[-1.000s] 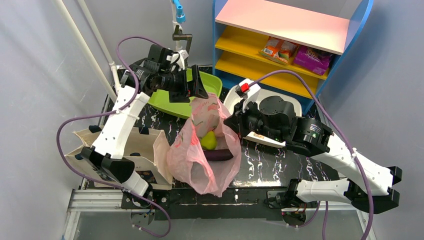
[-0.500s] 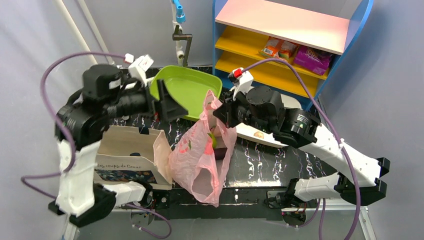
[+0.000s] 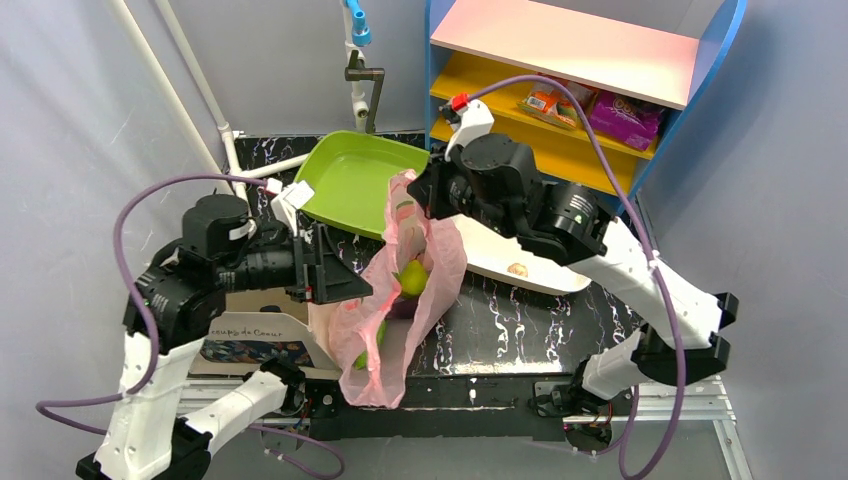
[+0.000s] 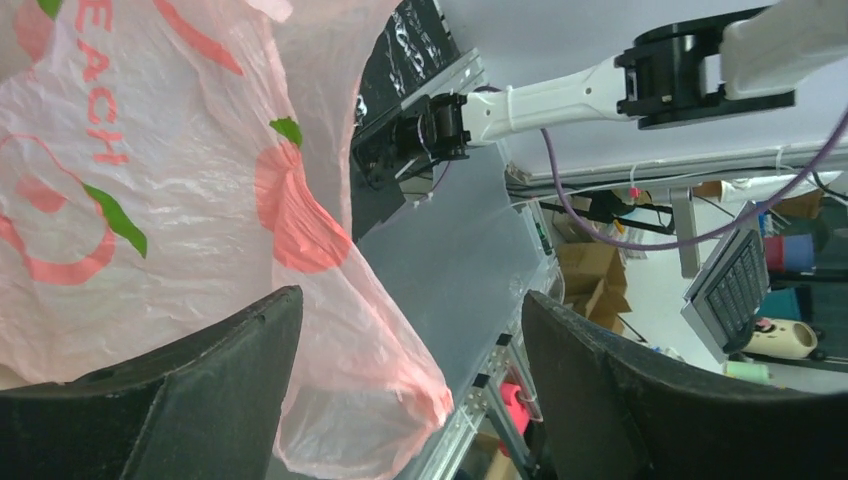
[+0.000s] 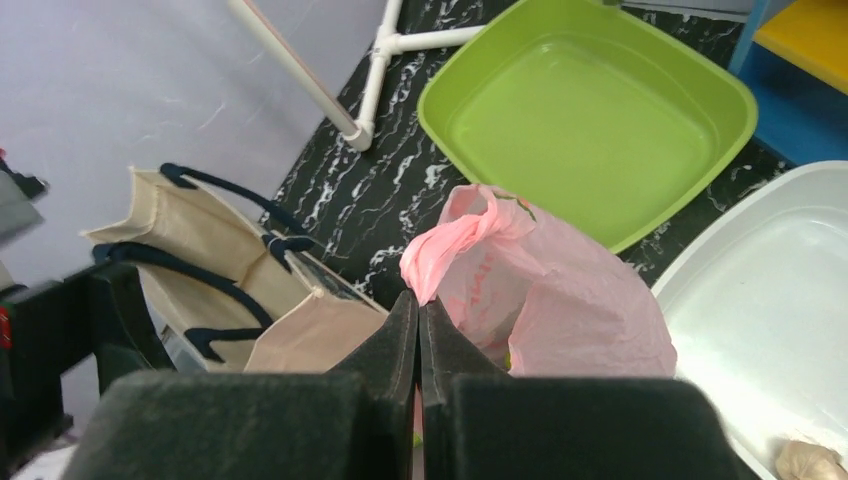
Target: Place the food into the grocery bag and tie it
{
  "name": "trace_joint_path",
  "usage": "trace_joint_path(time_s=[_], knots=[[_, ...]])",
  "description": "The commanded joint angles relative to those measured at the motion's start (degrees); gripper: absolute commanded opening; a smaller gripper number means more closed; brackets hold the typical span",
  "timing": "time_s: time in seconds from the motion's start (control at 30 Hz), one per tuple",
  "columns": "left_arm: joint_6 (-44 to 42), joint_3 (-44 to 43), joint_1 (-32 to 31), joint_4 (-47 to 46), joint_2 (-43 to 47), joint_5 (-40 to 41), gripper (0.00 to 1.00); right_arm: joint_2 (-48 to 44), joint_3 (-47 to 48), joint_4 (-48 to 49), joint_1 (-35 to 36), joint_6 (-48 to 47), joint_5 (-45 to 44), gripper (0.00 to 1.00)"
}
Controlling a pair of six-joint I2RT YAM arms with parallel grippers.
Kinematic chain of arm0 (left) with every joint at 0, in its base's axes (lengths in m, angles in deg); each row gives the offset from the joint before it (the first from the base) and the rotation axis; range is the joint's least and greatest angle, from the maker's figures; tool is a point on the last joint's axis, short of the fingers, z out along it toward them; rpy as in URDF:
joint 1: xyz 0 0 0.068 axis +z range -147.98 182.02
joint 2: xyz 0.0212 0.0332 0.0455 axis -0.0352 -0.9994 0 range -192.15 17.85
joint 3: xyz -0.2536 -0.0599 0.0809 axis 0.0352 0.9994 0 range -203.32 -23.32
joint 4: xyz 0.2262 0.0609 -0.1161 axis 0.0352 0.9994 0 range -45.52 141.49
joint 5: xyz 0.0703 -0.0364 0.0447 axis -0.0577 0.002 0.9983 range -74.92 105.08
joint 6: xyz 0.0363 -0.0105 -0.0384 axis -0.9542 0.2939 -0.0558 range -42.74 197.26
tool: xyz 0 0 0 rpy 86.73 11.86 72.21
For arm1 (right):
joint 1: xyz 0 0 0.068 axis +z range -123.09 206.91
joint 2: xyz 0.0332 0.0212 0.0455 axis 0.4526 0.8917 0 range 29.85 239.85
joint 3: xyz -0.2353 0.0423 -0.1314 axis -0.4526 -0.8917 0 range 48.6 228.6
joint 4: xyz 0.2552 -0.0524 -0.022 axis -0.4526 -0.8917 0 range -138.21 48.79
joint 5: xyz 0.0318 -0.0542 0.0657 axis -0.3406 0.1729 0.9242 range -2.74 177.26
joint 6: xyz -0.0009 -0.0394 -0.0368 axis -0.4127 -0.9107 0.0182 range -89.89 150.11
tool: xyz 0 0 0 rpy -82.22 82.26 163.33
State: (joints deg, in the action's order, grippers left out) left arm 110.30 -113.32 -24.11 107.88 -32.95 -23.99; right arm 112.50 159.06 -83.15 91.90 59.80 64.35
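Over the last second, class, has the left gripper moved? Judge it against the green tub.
Yes. The left gripper has come away from over the green tub toward the near side, and now sits beside the pink bag.

Two arms on show here. The left arm (image 3: 145, 400) has white moulded links and chunky black motor housings at the joints, with a purple cable (image 3: 128, 208) looping off it. The left end effector (image 4: 410, 300) carries broad matte-black fingers (image 4: 180, 400), slightly grainy on the surface. Over to the right arm (image 3: 640, 270): same white shells, same black drum joints, one with a pale round label. A white block (image 3: 477, 116) by its wrist is topped with a small red cap (image 3: 459, 101), and a second purple cable (image 3: 543, 79) arcs away. The right end effector (image 5: 419, 305) is black-fingered too.
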Motion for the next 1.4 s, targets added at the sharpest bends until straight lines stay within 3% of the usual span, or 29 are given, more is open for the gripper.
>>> trace_joint_path(time_s=[0.0,0.2,0.4,0.5,0.63,0.87,1.37], knots=[[4.16,5.11,-0.83,-5.76,1.32,-1.65,0.77,5.47,9.64,-4.51,0.25,-1.44,-7.41,0.01],[4.05,4.69,-1.42,-4.10,1.08,-1.20,0.68,12.19,18.01,-6.41,-2.98,-2.02,-8.86,0.01],[0.88,-5.12,-1.47,6.59,-0.69,8.23,0.71,15.92,21.62,-6.56,-6.87,-0.86,-4.60,0.01],[0.64,-8.03,-1.47,10.66,-2.62,8.67,0.69,16.43,22.33,-6.35,-8.08,-0.79,-3.73,0.01],[2.13,-3.36,-1.47,9.08,-0.33,6.78,0.63,17.43,23.52,-6.20,-9.54,-0.50,-2.86,0.01],[7.35,5.08,-1.47,0.33,2.79,0.48,0.62,18.93,24.32,-6.00,-10.41,-0.16,-1.67,0.01],[10.01,6.84,-3.25,2.04,1.59,-1.93,0.61,20.78,23.97,-3.93,-12.08,0.78,-1.69,0.01]])
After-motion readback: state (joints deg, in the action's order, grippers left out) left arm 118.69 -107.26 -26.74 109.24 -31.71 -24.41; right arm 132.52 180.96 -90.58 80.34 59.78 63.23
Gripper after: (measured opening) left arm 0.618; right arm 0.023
